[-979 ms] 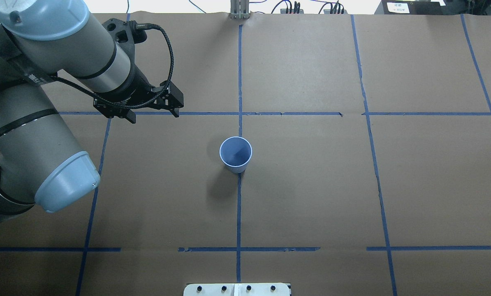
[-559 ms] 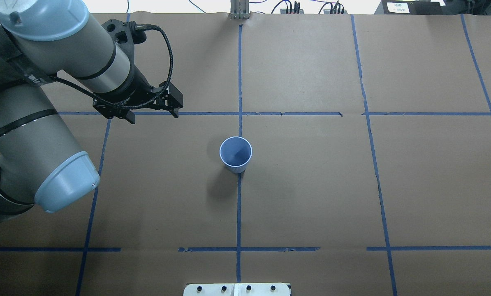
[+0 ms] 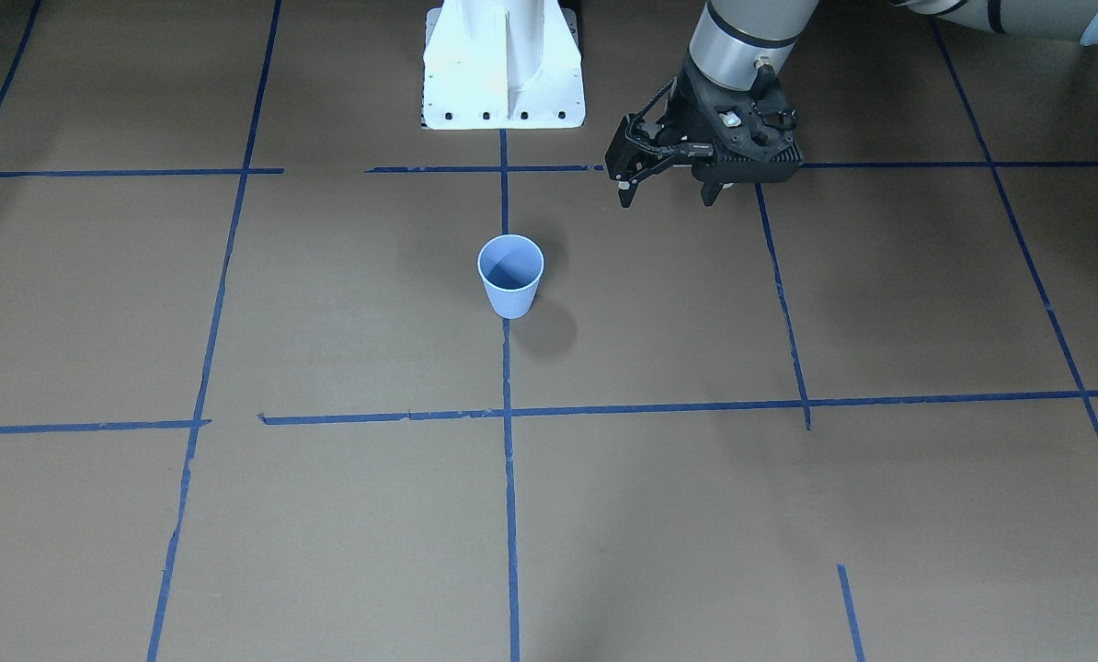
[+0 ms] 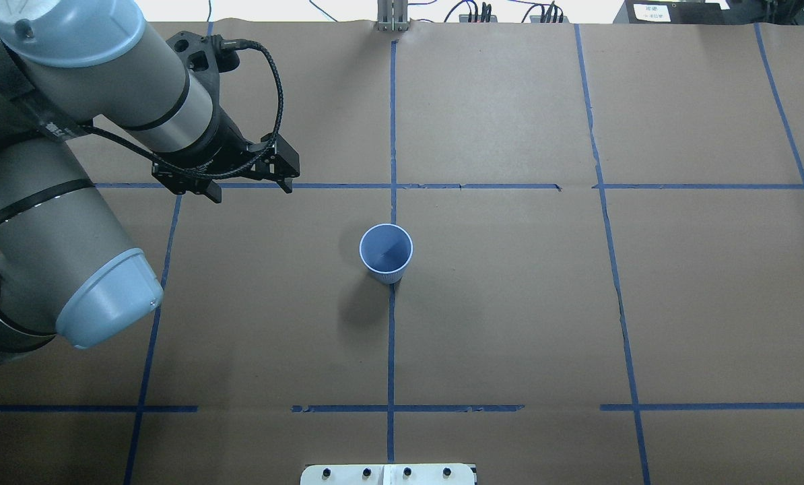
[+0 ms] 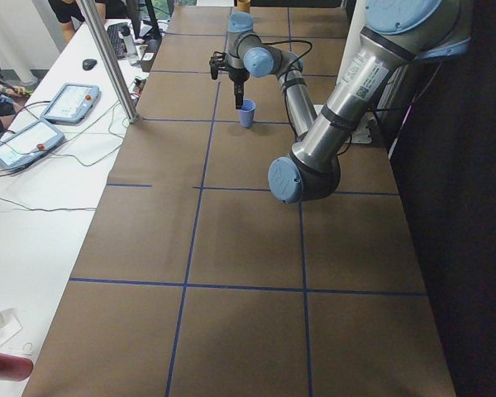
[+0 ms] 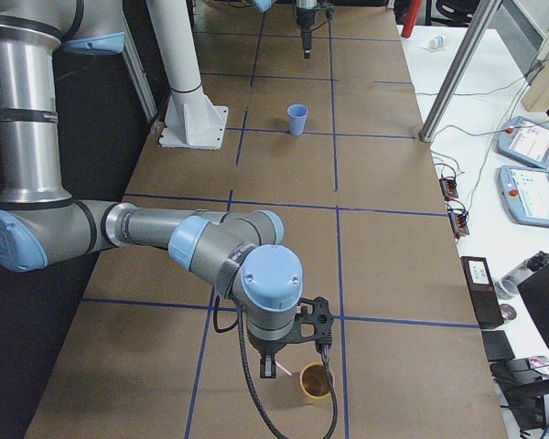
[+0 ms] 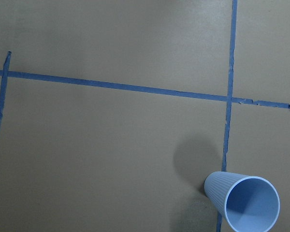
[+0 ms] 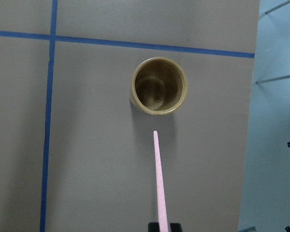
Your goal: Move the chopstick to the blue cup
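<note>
The blue cup (image 4: 386, 250) stands upright and empty near the table's middle; it also shows in the front view (image 3: 510, 274) and low right in the left wrist view (image 7: 244, 203). My left gripper (image 4: 250, 188) hovers open and empty to the cup's far left, also seen from the front (image 3: 667, 193). My right gripper (image 8: 159, 225) is shut on a pale pink chopstick (image 8: 158, 174), which points down just beside a tan cup (image 8: 159, 86). This happens at the table's far right end (image 6: 316, 382), well away from the blue cup (image 6: 297, 119).
The white robot base (image 3: 503, 64) stands at the table's near edge behind the blue cup. Blue tape lines cross the brown paper. A side table with tablets (image 6: 531, 192) and a metal pole (image 6: 453, 69) lie beyond the far edge.
</note>
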Robot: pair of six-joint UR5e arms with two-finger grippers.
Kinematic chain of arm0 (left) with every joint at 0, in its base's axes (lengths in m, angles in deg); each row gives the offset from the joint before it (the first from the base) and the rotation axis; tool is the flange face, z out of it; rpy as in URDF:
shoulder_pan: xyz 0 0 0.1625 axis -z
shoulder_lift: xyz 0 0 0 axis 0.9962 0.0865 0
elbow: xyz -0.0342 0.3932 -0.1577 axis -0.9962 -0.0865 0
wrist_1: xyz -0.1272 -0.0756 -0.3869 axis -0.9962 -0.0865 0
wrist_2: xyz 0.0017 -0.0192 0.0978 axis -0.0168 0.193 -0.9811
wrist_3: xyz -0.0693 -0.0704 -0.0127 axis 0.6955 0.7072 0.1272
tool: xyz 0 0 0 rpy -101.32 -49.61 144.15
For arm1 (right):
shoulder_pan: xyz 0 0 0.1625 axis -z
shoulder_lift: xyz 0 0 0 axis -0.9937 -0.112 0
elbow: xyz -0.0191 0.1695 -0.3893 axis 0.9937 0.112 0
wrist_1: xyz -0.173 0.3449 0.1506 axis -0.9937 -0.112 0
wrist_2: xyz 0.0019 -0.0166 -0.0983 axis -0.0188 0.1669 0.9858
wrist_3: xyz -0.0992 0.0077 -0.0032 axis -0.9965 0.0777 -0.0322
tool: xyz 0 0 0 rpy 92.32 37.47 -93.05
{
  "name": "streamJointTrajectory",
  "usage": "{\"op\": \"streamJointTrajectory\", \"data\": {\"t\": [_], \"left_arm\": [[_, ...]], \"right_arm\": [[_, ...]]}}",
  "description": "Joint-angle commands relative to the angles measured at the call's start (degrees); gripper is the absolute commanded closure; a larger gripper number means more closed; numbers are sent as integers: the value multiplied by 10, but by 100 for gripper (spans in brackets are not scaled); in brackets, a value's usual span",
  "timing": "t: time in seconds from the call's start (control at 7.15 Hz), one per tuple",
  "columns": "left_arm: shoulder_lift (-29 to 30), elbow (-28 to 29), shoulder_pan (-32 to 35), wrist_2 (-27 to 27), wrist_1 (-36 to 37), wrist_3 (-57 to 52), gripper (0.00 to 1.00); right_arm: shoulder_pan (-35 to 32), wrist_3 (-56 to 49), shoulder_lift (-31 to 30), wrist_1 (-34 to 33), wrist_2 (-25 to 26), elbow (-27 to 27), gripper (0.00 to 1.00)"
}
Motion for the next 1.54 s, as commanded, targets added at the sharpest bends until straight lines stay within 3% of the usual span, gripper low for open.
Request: {"op": "streamJointTrajectory", "data": {"t": [0.0,0.28,0.56,0.7,1.12,1.4], "left_arm": [[0,0,0,0,0,0,0],[-13,-8,1,-1,1,-3,0],[-62,-20,30,-4,1,-93,0],[-94,-21,55,-2,0,-144,0],[-176,-18,164,3,2,-346,0],[-225,-1,248,58,2,-497,0]], "right_arm": [[-21,-16,57,-103,18,-36,100],[13,51,135,-196,-24,-73,100],[102,193,185,-202,-114,-104,100],[143,260,210,-200,-131,-115,100],[326,546,287,-197,-138,-203,100],[446,741,356,-193,-131,-238,100]]}}
